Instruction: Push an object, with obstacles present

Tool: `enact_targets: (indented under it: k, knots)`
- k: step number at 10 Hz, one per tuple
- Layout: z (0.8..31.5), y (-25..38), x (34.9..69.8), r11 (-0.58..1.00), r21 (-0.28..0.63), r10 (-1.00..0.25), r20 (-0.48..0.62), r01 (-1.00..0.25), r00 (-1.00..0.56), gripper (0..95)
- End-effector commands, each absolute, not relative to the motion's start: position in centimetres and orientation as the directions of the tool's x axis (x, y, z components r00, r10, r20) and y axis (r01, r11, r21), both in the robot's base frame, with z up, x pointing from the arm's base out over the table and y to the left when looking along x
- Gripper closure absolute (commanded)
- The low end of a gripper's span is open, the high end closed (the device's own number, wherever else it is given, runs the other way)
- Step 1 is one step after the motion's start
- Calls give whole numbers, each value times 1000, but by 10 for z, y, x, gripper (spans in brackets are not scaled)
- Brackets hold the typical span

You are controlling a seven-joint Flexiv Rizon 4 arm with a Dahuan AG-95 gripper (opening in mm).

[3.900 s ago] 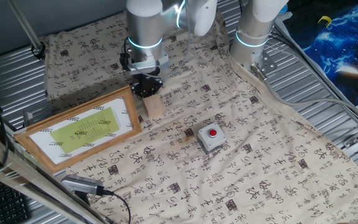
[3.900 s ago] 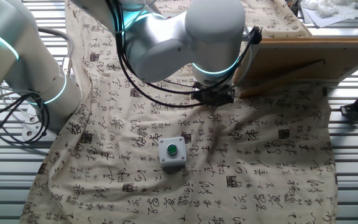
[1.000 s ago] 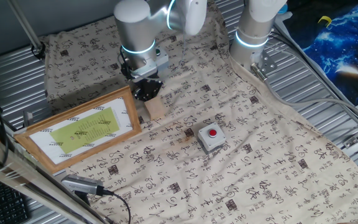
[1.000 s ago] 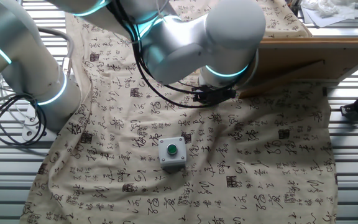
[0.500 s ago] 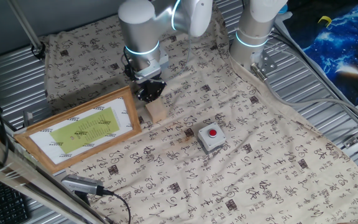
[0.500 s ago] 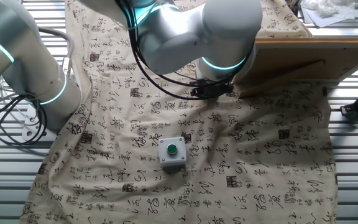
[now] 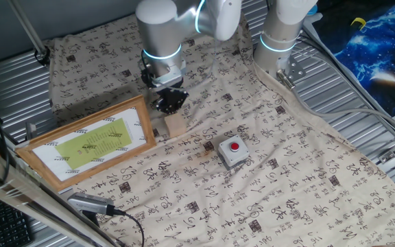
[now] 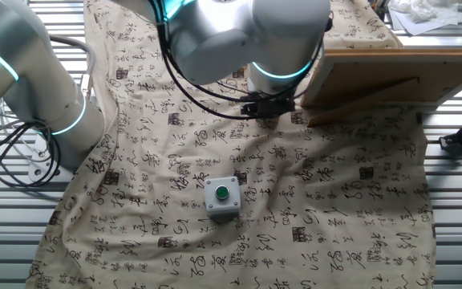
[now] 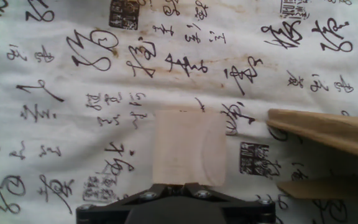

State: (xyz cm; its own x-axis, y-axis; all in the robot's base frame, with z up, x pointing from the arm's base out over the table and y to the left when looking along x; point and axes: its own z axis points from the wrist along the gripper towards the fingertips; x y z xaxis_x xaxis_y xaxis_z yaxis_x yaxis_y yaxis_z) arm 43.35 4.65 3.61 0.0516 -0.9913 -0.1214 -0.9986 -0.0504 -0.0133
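The light-tan wooden block (image 7: 175,125) lies on the printed cloth by the right end of the wood-framed yellow-green picture (image 7: 88,141). My gripper (image 7: 168,103) is shut, its tips low against the block's far side. In the hand view the block (image 9: 188,148) fills the middle, touching the closed tips of the gripper (image 9: 182,186); the picture's frame corner (image 9: 328,134) is to the right. The grey box with the red button (image 7: 233,151) sits to the block's front right. The grey box with the green button (image 8: 222,197) shows in the other fixed view, where the gripper (image 8: 267,105) hides the block.
A second robot base (image 7: 280,41) stands at the back right. A silver camera with a black cable (image 7: 91,204) lies at the cloth's front left. Ribbed metal table (image 7: 362,103) borders the cloth. The picture's back (image 8: 399,72) rises at the upper right.
The gripper has moved a little to the right and toward the front, and the wooden block has slid the same way along the picture's end, closer to the red button box.
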Motion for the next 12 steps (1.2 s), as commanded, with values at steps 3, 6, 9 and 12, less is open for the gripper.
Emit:
enact_targets:
  k: [3, 6, 9, 12]
  knots:
    - [35, 60, 431, -10, -24, -993, -115, -1000, 13, 950]
    - [41, 69, 428, 12, -25, -996, -89, -1000, -10, 950]
    - [46, 77, 427, 41, -21, -994, -105, -999, -39, 950]
    - [48, 89, 425, 65, -20, -996, -69, -998, -64, 950]
